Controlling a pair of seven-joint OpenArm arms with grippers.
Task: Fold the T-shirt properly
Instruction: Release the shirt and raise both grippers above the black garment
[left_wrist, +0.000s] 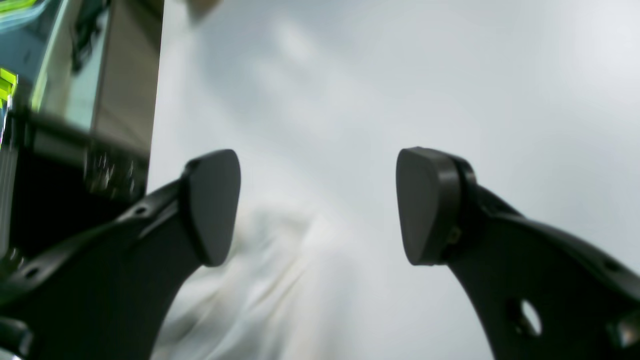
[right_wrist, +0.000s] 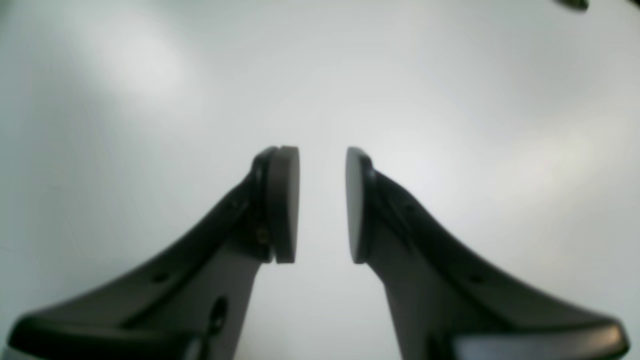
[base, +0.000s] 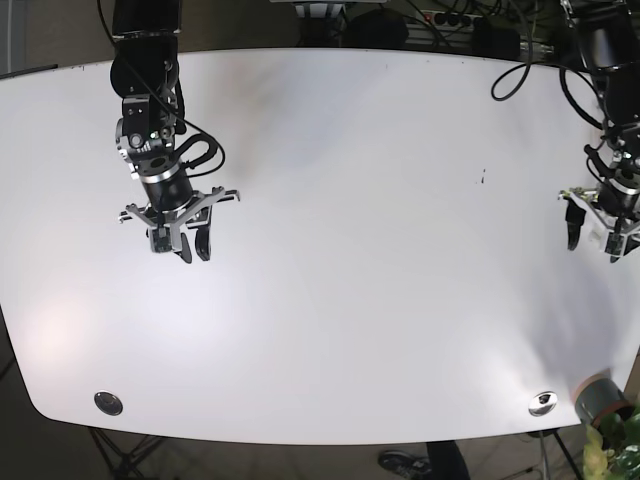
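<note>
Looking across the base view, I find the white tabletop (base: 350, 220) bare in the middle, with no garment spread on it, so I judge the fold has not begun. The only cloth I can make out is in the left wrist view: a pale, rumpled mass, which I take to be the T-shirt (left_wrist: 250, 280), lying low in the frame just below and between the fingers of the left tool (left_wrist: 320, 205). It is blurred, so I cannot tell a sleeve from a hem, nor whether it rests on the tabletop or hangs at its right edge. From above I cannot find it at all.

The left tool sits at the far right edge of the tabletop, its jaws spread wide and nothing between them. The right tool (right_wrist: 322, 205), on the left side and nearer the far edge, has its pads close together with a narrow gap; it grips nothing, only plain surface beneath.

Everything remains to do: get the shirt onto the tabletop, lay it flat, then fold it.

Count: one shirt, two tools, one tabletop, two round metal fittings (base: 108, 403) near its near corners.
</note>
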